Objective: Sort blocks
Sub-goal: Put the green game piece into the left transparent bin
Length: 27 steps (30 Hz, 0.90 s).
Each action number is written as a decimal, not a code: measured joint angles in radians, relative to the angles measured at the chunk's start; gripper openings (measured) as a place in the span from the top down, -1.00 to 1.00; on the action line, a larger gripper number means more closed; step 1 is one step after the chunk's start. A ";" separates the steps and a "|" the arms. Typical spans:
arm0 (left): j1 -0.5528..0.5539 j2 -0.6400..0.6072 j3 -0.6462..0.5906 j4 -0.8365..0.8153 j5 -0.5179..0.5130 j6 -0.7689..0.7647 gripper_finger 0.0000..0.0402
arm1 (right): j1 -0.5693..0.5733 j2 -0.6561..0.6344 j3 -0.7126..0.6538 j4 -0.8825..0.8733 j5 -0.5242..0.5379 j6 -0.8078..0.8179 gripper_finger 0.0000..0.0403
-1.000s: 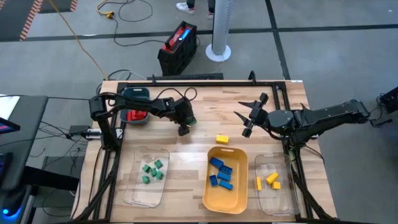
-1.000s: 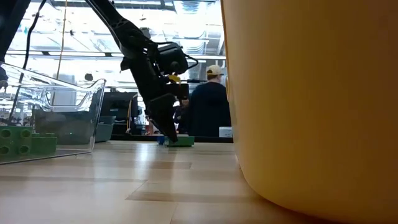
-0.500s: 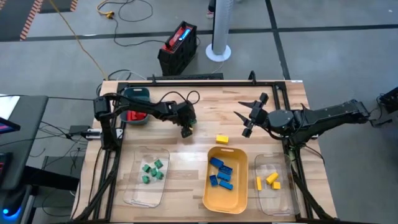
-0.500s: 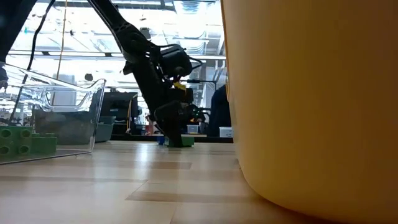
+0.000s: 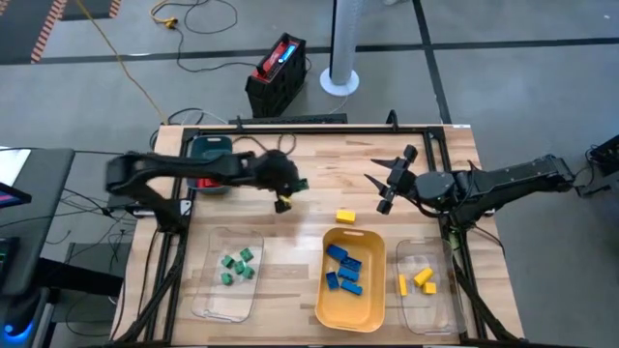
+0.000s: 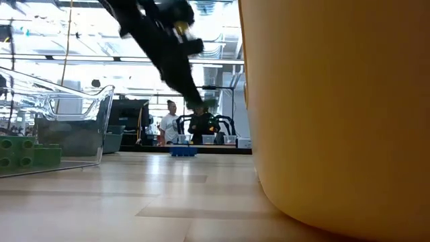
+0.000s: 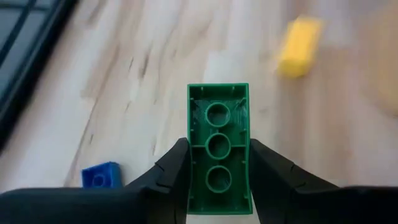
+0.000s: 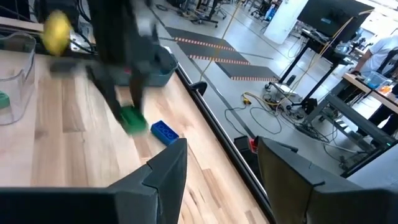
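High view: the left gripper [image 5: 286, 193] is over the far middle of the table [image 5: 319, 208], and a green block [image 5: 299, 183] shows at its tip. A loose yellow block [image 5: 345, 217] lies near the table's middle, just behind the yellow tray [image 5: 372, 307], which has blue blocks [image 5: 342, 268] in it. A clear tray [image 5: 200, 300] at the near left edge has green blocks [image 5: 235, 266], and another clear tray [image 5: 437, 319] near the right corner has yellow ones [image 5: 417, 280]. The right gripper [image 5: 385, 180] waits over the far right part, fingers apart and empty.

Low view: the left arm [image 6: 161, 47] is up in the air, and a blue block [image 6: 183, 152] rests on the table far away. The green block is not clear here.

Left wrist view: the two fingers [image 7: 171, 171] are closed on the long sides of the green block [image 7: 218, 149], with its hollow underside facing the camera. The blue block [image 7: 101, 176] and the yellow block [image 7: 298, 46] lie on the wood below.

Right wrist view: the right gripper's own fingers [image 8: 165, 168] stand wide with nothing between. Farther off the left arm carries the green block [image 8: 132, 119] above the blue block [image 8: 164, 132].

I think the block is light, hard and smooth plastic, so it can slip or turn. Holding the flat long sides near the middle looks the safest.
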State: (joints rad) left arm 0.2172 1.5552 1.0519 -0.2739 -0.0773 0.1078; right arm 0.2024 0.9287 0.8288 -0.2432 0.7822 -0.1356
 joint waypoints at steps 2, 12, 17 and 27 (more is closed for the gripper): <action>-0.034 -0.097 0.000 -0.059 0.047 0.000 0.42 | 0.000 0.000 0.000 -0.011 0.000 0.004 -0.03; -0.314 -0.437 -0.020 -0.470 0.343 -0.259 0.42 | -0.015 0.000 0.000 -0.015 0.000 0.019 -0.03; -0.504 -0.490 -0.085 -0.527 0.282 -0.484 0.41 | -0.015 0.000 0.000 -0.009 0.000 0.031 -0.03; -0.614 -0.450 -0.260 -0.577 0.148 -0.884 -0.07 | -0.015 0.000 0.000 -0.001 0.000 0.041 -0.03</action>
State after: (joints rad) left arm -0.3973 1.1054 0.7915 -0.8505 0.0704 -0.7758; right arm 0.1871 0.9287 0.8291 -0.2440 0.7826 -0.0948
